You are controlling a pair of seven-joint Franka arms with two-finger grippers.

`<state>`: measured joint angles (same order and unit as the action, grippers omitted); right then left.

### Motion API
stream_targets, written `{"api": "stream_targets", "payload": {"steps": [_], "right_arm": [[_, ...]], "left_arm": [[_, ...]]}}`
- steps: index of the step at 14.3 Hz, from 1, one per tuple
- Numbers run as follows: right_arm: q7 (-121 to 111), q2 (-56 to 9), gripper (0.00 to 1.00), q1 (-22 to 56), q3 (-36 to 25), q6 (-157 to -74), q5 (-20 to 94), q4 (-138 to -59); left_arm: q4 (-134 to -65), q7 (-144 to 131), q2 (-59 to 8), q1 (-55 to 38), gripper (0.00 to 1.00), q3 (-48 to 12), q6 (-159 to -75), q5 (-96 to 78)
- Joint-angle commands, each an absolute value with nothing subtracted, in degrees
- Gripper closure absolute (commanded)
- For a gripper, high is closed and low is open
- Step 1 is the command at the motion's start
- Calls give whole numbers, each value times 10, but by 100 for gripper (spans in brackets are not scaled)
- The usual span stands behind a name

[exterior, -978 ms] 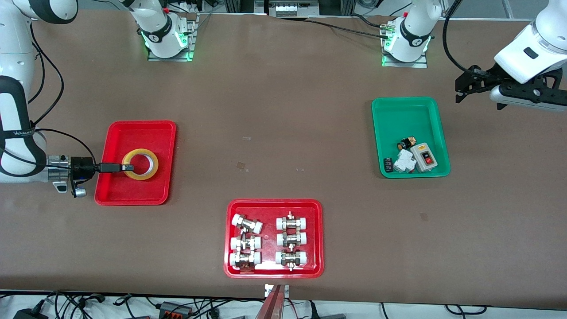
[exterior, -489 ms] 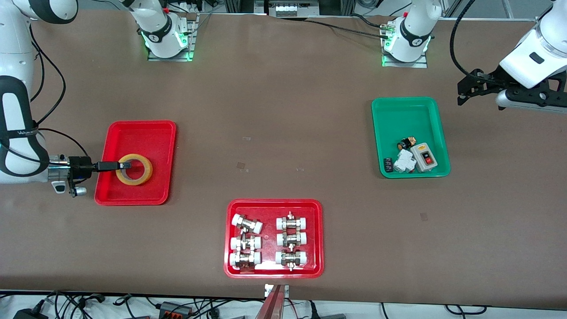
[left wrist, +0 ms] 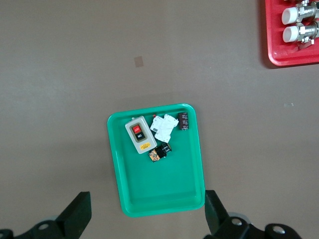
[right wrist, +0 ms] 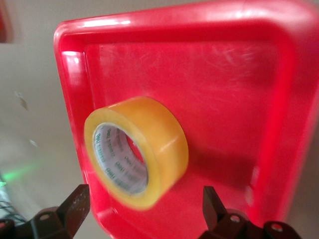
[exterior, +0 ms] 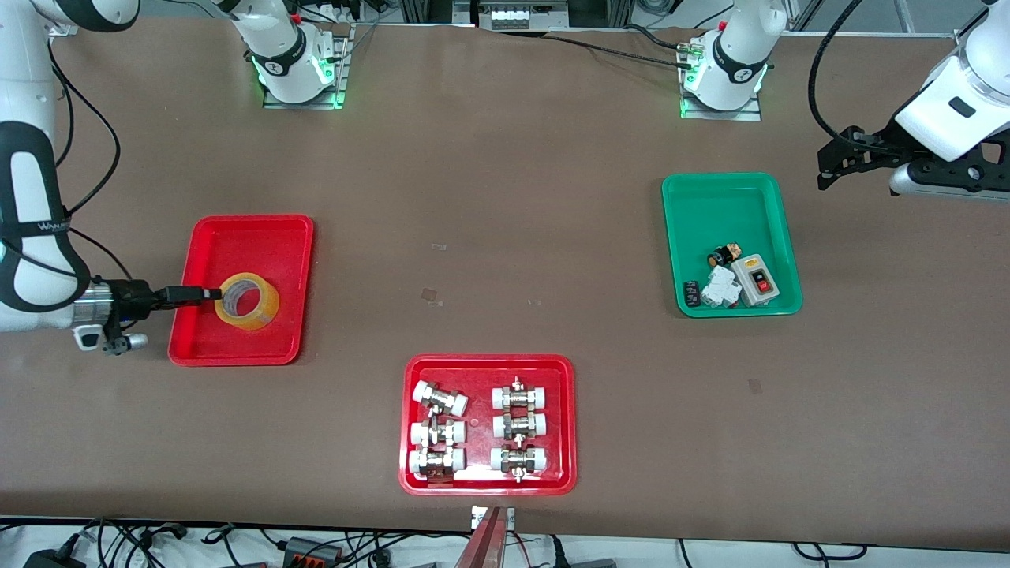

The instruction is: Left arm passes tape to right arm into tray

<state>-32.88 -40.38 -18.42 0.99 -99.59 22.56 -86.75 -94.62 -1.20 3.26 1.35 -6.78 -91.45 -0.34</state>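
The yellow tape (exterior: 267, 306) rests in the plain red tray (exterior: 252, 237) toward the right arm's end of the table, lying flat with its white core showing. My right gripper (exterior: 215, 294) is low over the tray's edge, open and empty, its tips just short of the roll. In the right wrist view the tape (right wrist: 159, 129) sits on the tray floor (right wrist: 224, 74) ahead of the wide-spread gripper (right wrist: 143, 206), free of it. My left gripper (exterior: 824, 166) is open and empty, raised over the table beside the green tray; its fingers also show spread in the left wrist view (left wrist: 146, 211).
A green tray (exterior: 726, 197) with a switch box and small parts lies toward the left arm's end, also in the left wrist view (left wrist: 164, 189). A red tray of white-capped fittings (exterior: 489, 360) lies nearest the front camera. Both arm bases stand along the table's top edge.
My right gripper has let go of the tape and drawn back toward the right arm's end. The tape now lies flat in the tray. My left gripper has stayed beside the green tray.
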Motion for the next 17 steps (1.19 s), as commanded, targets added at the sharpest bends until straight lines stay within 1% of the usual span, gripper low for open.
{"api": "stream_targets", "payload": {"steps": [1, 4, 7, 9, 12, 15, 16, 17], "right_arm": [[-261, -321, 0, -167, 12, -977, 151, -876], [-160, -261, 0, -120, 15, -942, 64, -847], [-57, -215, 0, -63, 16, -901, 0, -803], [-20, -188, 0, -42, 16, -854, -4, -779], [-15, -179, 0, -43, 16, -827, -2, -741], [-3, -172, 0, -47, 11, -834, -4, -728], [-2, -170, 0, -47, 11, -845, -7, -729], [-2, -165, 0, -43, 11, -879, -15, -733]], "left_arm": [[-936, -18, 28, 14, 0, -67, -913, -5], [-936, -18, 28, 15, 0, -66, -912, -6], [-936, -20, 28, 15, 0, -66, -912, -6], [-936, -20, 28, 15, 0, -67, -912, -6], [-936, -19, 28, 15, 0, -66, -911, -6], [-936, -19, 28, 15, 0, -66, -911, -7], [-936, -19, 28, 15, 0, -66, -911, -8], [-936, -19, 28, 15, 0, -66, -911, -8]]}}
